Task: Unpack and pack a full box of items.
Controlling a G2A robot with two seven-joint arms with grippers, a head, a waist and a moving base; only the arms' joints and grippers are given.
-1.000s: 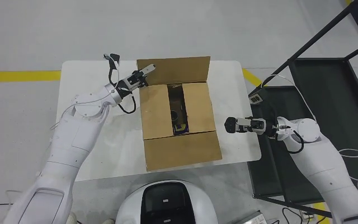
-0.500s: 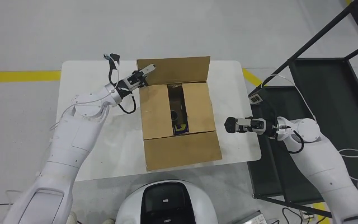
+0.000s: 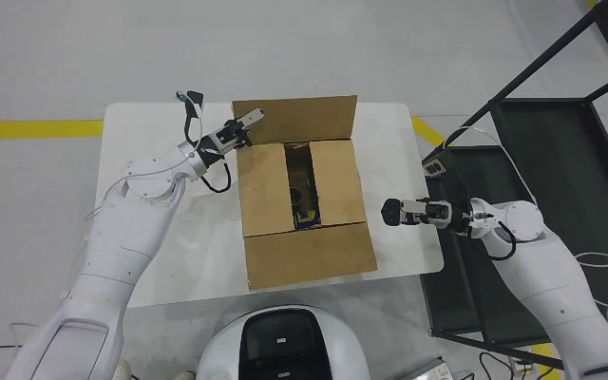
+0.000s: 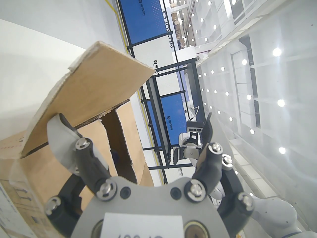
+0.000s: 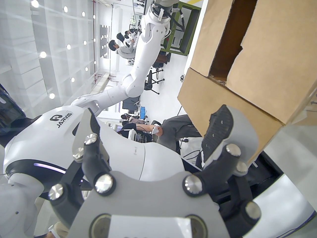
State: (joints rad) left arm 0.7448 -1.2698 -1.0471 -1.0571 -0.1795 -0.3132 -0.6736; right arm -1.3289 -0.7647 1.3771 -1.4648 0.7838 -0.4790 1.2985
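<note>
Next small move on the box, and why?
Probably the open left gripper hooks the left side flap and folds it outward: it and the right side flap cover most of the box, leaving the items barely exposed.

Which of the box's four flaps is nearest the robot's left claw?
The far flap, raised on the side away from the robot: the left gripper sits at its corner. The rest lie farther from it.
</note>
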